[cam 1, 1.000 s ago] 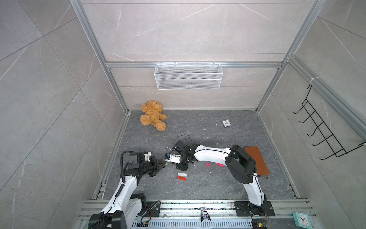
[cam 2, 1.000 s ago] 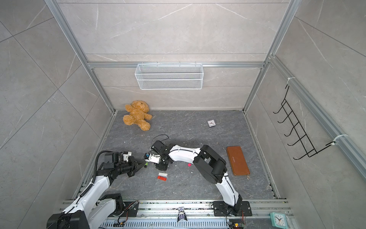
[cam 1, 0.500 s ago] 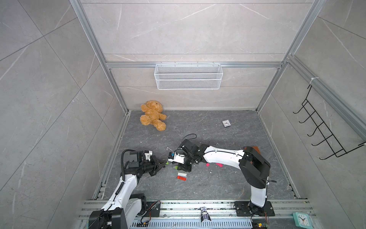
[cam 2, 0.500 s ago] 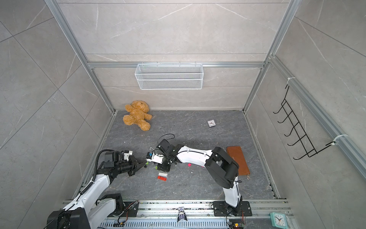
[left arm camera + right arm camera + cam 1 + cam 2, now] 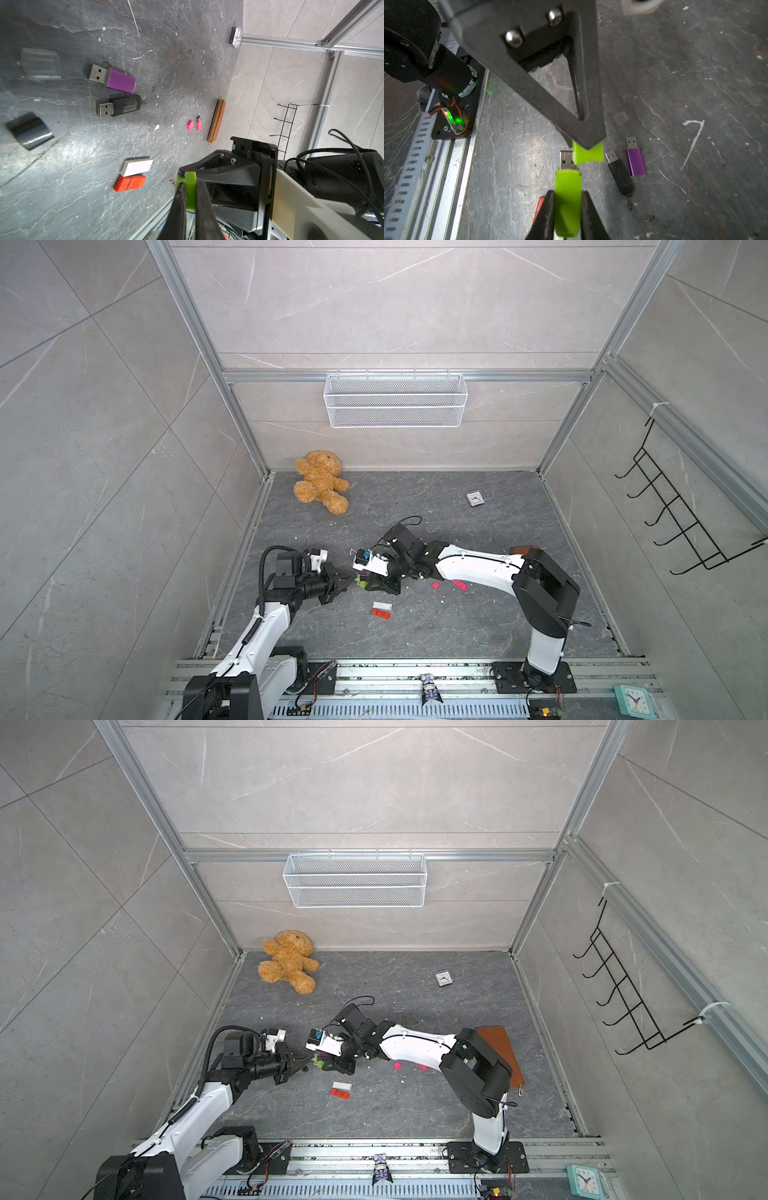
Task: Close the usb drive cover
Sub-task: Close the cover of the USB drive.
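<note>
Two green parts are presented tip to tip above the floor. The green USB drive [image 5: 568, 199] is clenched by its body between the fingers of the right gripper [image 5: 567, 196], and its metal plug [image 5: 566, 159] projects bare beyond the fingertips. The green cap [image 5: 589, 154] is pinched at the tip of the left gripper [image 5: 190, 186], whose jaws are closed on it. The cap sits just to one side of the plug, not over it. Whether its edge touches the plug's corner cannot be told.

Past the right jaws, on the cap's side, a black USB drive [image 5: 619, 172] and a purple USB drive [image 5: 635, 161] lie side by side on the floor, both uncapped. Ahead of the left jaws lie a white drive [image 5: 136, 167] and a red drive [image 5: 129, 182], touching. A black cap [image 5: 29, 131] and a clear cap [image 5: 40, 63] lie loose well beyond them. Farther off are a pink drive [image 5: 198, 124], a pink cap [image 5: 190, 124] and a brown case [image 5: 217, 120].
</note>
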Robot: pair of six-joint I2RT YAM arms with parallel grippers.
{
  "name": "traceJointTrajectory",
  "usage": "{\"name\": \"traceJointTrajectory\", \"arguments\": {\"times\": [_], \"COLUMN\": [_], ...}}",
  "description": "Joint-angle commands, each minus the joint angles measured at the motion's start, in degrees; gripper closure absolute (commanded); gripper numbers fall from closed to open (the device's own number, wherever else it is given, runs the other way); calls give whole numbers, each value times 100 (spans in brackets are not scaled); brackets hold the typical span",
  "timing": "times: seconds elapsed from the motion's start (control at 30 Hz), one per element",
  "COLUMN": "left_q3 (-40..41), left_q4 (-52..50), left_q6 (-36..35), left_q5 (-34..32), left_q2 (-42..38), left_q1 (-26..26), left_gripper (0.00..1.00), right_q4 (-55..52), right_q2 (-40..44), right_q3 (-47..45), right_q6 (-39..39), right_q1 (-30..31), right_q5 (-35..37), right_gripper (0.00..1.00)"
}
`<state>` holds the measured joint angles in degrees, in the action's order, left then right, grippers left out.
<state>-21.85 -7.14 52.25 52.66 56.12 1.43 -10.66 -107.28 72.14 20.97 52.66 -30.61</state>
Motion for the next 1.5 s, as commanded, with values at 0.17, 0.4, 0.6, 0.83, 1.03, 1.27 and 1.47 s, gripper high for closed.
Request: {"name": "traceJointTrajectory", "arguments": {"times": [0.17,0.4,0.6,0.83,1.03,1.27,1.47], "left_q3": [-197,-181,-187,-185,-167,-153,-187], "left_q4": [164,169,169,233,281,282,308], "left_q6": [-143,-171,-176,-125,-95,-101,-91], "left_q5": [174,165,150,86,53,51,71], "left_q2": [-6,18,37,75,76,118,187], "left_q1": [30,46,88,206,261,345,529], "left_gripper": [100,100,100,100,100,100,100], "right_q4": [103,178,217,287,401,432,350], "right_q2": [207,269,270,220,225,351,346], "right_q3": [-181,-223,-215,-172,-157,-192,-78], "right_q6": [-94,-124,-122,-213,-269,21,546], "right_q1": [-141,-208,-230,-230,-230,-230,-230], "right_q5": [-218,-310,-337,-419,-452,-614,-808], "right_gripper": [84,84,84,84,84,85,87]}}
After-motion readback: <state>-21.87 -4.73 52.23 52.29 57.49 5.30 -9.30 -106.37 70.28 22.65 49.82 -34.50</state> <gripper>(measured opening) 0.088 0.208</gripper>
